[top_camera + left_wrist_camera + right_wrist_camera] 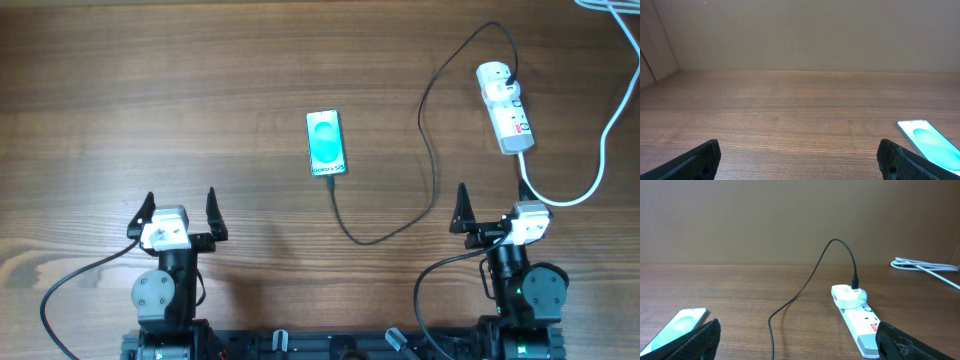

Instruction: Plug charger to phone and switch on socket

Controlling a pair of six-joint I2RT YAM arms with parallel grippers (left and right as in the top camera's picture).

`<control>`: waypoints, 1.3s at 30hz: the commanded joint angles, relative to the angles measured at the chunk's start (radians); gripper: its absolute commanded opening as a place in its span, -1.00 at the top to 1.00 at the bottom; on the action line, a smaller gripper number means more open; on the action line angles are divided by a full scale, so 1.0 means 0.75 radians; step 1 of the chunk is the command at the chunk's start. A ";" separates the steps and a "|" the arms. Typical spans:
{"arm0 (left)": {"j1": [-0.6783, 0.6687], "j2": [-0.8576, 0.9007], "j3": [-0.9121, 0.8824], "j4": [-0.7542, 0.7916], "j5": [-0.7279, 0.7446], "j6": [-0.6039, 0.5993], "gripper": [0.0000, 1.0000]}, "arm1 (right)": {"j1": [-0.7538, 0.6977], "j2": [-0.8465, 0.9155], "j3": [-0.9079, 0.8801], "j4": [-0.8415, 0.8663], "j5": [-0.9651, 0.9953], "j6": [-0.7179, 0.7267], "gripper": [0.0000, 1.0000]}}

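The phone [325, 143] lies flat at the table's middle, cyan screen up. The charger [431, 150] is a thin black cable; its far end runs into a white adapter on the socket [508, 115], and its tip lies at the phone's near edge, joined or not I cannot tell. My left gripper [180, 213] is open and empty, near the front edge, left of the phone. My right gripper [492, 213] is open and empty, in front of the socket. The left wrist view shows its gripper [800, 167] and the phone [930, 145]. The right wrist view shows its gripper [800, 345], phone [677, 327], charger [805, 285] and socket [862, 325].
The socket's thick white cord [590, 170] loops from the strip's near end towards the right edge and up to the far right corner; it also shows in the right wrist view [925, 266]. The wooden table [150, 90] meets a plain wall at the back.
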 commanded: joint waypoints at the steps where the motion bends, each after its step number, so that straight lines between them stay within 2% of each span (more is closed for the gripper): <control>1: 0.011 -0.014 -0.006 -0.004 -0.024 -0.035 -1.00 | 0.007 -0.013 -0.001 0.003 0.013 -0.016 -1.00; 6: 0.011 -0.014 -0.006 -0.004 -0.025 -0.041 -1.00 | 0.007 -0.013 -0.001 0.003 0.013 -0.016 -0.99; 9: 0.011 -0.014 -0.006 -0.001 -0.054 -0.134 -1.00 | 0.007 -0.013 -0.001 0.003 0.013 -0.016 -0.98; 15: 0.011 -0.014 -0.006 -0.004 -0.018 -0.024 -1.00 | 0.007 -0.013 -0.001 0.003 0.013 -0.016 -0.99; 39: 0.011 -0.014 -0.006 -0.004 0.003 0.010 -1.00 | 0.007 -0.013 -0.001 0.003 0.013 -0.015 -0.99</control>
